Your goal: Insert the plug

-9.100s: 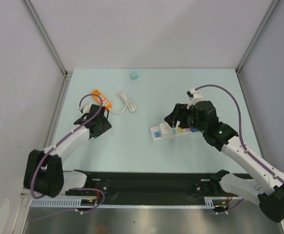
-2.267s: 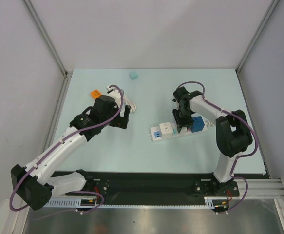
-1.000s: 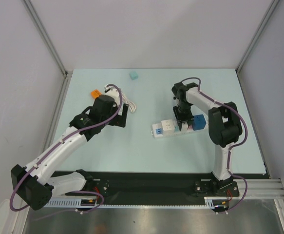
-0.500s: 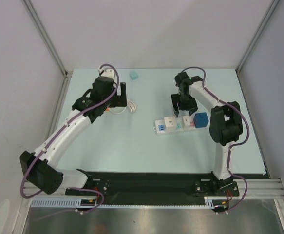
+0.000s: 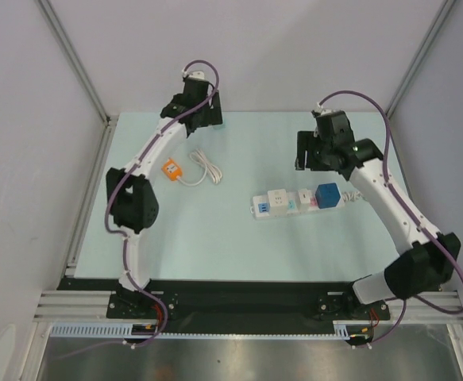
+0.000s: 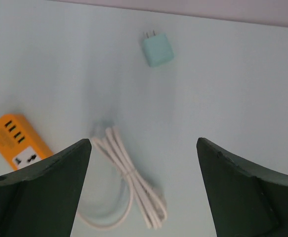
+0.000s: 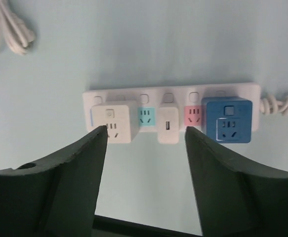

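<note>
A small teal plug (image 6: 157, 49) with two prongs lies loose near the table's far edge, seen whole only in the left wrist view. My left gripper (image 6: 144, 144) (image 5: 206, 111) hovers above it, open and holding nothing, and partly hides it from the top view. The white power strip (image 5: 299, 200) (image 7: 171, 94) lies right of centre. It carries a white cube adapter (image 7: 113, 121), a white USB charger (image 7: 168, 124) and a blue cube adapter (image 7: 227, 121). A teal socket (image 7: 144, 116) and a pink socket (image 7: 191, 116) are free. My right gripper (image 7: 144, 134) (image 5: 308, 159) hangs open behind the strip, apart from it.
An orange adapter (image 5: 171, 168) (image 6: 20, 139) and its bundled white cable (image 5: 205, 168) (image 6: 129, 182) lie at the left middle. The strip's own cord (image 7: 282, 104) leads off to the right. Grey walls and metal posts ring the table.
My right gripper drew back from the power strip. My left arm swung away to the far edge. The orange adapter, mostly hidden half a second ago, is in view beside its cable.
</note>
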`<control>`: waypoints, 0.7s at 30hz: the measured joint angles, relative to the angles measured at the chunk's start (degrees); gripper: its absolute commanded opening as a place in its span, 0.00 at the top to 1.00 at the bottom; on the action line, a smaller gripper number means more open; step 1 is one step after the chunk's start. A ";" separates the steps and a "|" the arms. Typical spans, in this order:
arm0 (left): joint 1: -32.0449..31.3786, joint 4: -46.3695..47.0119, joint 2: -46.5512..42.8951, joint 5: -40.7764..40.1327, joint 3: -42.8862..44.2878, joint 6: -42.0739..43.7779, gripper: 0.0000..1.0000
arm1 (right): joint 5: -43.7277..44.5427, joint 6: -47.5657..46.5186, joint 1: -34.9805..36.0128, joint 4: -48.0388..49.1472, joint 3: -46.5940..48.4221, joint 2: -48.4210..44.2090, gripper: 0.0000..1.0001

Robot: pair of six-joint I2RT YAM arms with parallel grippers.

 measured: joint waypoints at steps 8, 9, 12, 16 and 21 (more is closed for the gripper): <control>1.81 1.99 21.57 0.44 18.25 1.46 0.10 | 1.90 4.24 -5.03 8.33 -11.45 -6.80 0.77; 1.86 2.75 22.29 0.50 18.21 1.62 0.10 | 1.97 4.26 -6.43 8.55 -12.09 -6.69 0.78; 2.25 8.09 23.02 1.64 16.37 2.43 0.10 | 2.49 4.42 -10.03 9.31 -14.03 -6.40 0.80; 2.80 16.02 23.52 3.69 16.28 0.74 0.10 | 1.79 4.79 -10.67 11.26 -18.32 -6.40 0.78; 5.75 25.94 25.81 7.56 16.28 -9.86 0.22 | 0.37 4.96 -10.62 12.52 -23.23 -6.23 0.75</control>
